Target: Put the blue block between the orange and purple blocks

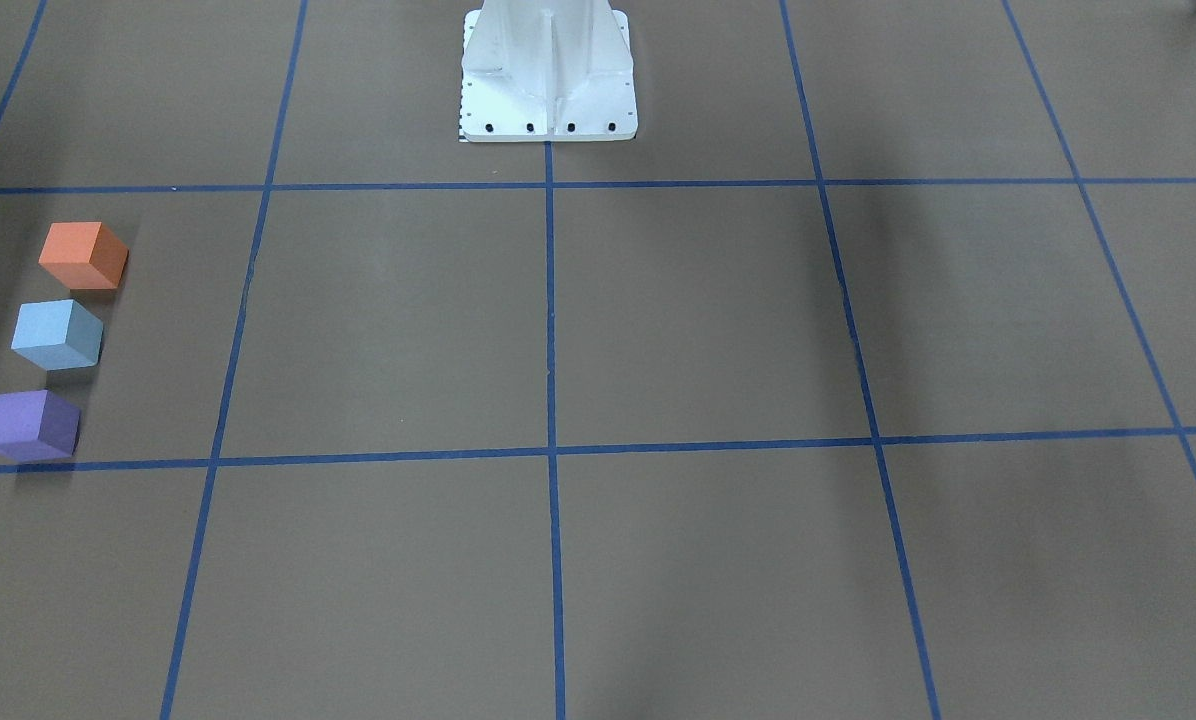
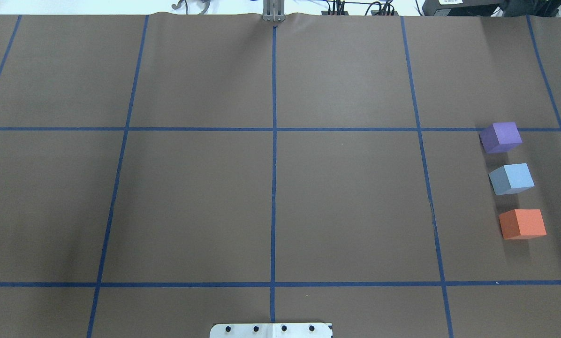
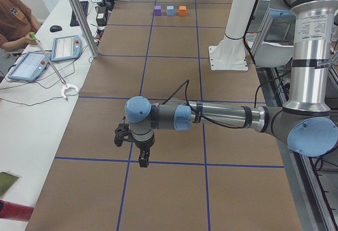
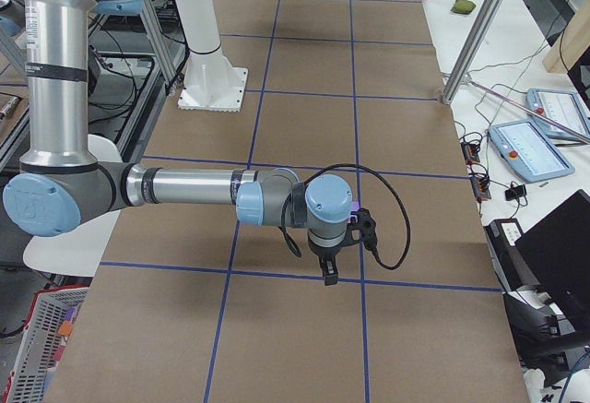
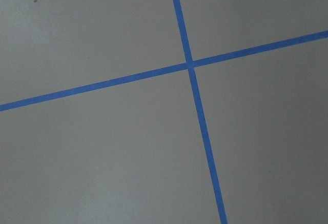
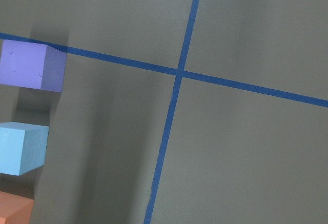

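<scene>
Blue block (image 2: 511, 179): on the table (image 2: 346, 202) at its far right side, in a straight row between the other two, a small gap on each side, touching neither
Orange block (image 2: 522, 224): near end of the row, closest to the robot
Purple block (image 2: 500, 137): far end of the row, just beside a cross line of the blue tape grid (image 2: 274, 141)
Left gripper (image 3: 143, 160): hangs over bare table well apart from the blocks, holding nothing; open or closed cannot be told
Right gripper (image 4: 329, 272): hangs above the table near the row, nothing visible in it; open or closed cannot be told
Step in hand: judged to be placement done, arms hanging still
Doing it well: lift the right arm straight up before swinging it away, so that nothing brushes the row; leave the gaps even
Writing: none on blocks or table; tablet screens (image 3: 64, 47) on the side bench too small to read
</scene>
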